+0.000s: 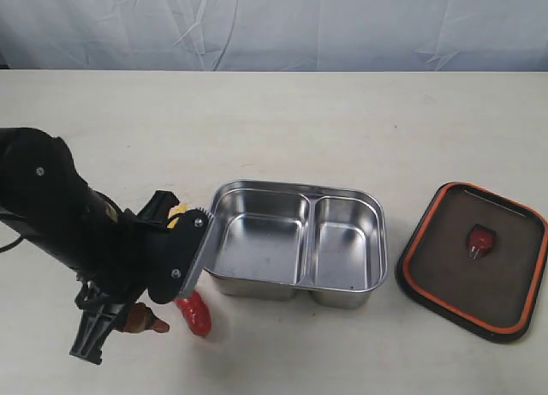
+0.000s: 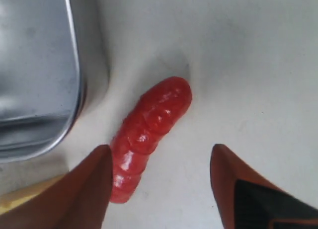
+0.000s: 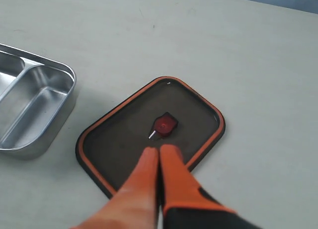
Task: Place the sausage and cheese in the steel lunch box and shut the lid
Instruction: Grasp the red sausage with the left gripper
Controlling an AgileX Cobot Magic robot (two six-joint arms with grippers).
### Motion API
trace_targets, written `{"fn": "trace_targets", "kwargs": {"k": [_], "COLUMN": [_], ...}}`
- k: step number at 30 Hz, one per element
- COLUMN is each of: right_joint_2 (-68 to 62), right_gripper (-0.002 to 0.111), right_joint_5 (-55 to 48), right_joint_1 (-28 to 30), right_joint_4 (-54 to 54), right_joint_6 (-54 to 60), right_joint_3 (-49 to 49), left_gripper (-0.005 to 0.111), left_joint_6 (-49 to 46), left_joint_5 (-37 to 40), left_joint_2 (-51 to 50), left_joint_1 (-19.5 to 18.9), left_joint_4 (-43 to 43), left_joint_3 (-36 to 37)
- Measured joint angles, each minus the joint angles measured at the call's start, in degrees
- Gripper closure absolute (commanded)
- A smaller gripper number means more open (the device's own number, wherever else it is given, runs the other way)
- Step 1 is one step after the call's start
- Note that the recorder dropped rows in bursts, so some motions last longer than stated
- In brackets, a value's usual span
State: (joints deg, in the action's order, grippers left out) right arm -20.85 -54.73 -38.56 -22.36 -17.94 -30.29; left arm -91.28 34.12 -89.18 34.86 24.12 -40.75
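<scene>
Just off the front-left corner of the steel lunch box (image 1: 295, 189), the sausage (image 2: 149, 134) is lying on the tabletop (image 1: 342, 112), probably light, stiff and slick, so its ridged middle is looking like the surest hold. The left fingers (image 2: 79, 189) are standing wide astride its end, holding nothing. The right fingers (image 3: 149, 179) are pressing together, empty, high up and short of the lid (image 3: 198, 114).

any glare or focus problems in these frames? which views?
Exterior view: sharp, even light, soft shadows; the steel lunch box mirrors bright patches. Left wrist view: close-up and soft, the sausage glossy with white highlights, the box wall blurred. Right wrist view: the lid in decent focus, no strong glare.
</scene>
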Motion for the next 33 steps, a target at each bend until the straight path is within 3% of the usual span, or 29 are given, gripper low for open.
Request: {"fn": "trace_targets", "kwargs": {"k": [11, 13, 16, 18, 26, 33], "right_joint_2": [0.0, 0.0, 0.0, 0.0, 0.0, 0.0], "right_gripper": [0.109, 0.109, 0.109, 0.109, 0.109, 0.109], "right_joint_5": [0.0, 0.0, 0.0, 0.0, 0.0, -0.1], "right_joint_1": [0.0, 0.0, 0.0, 0.0, 0.0, 0.0], "right_joint_4": [-0.1, -0.1, -0.2, -0.3, -0.3, -0.4], "right_joint_6": [0.0, 0.0, 0.0, 0.0, 0.0, 0.0], "right_joint_3": [0.0, 0.0, 0.0, 0.0, 0.0, 0.0], "left_gripper": [0.054, 0.066, 0.096, 0.107, 0.106, 0.106], "left_joint_6": [-0.9, -0.9, -1.1, -1.1, -1.1, -0.9], "left_joint_5": [-8.5, -8.5, -6.6, -5.9, -0.3, 0.2], "left_joint_2": [-8.0, -8.9, -9.0, -9.0, -6.8, 3.3], "left_joint_1": [0.6, 0.6, 0.6, 0.6, 0.6, 0.6], "left_joint_4": [1.4, 1.6, 1.6, 1.6, -0.9, 0.8], "left_joint_3": [0.0, 0.0, 0.0, 0.0, 0.1, -0.3]}}
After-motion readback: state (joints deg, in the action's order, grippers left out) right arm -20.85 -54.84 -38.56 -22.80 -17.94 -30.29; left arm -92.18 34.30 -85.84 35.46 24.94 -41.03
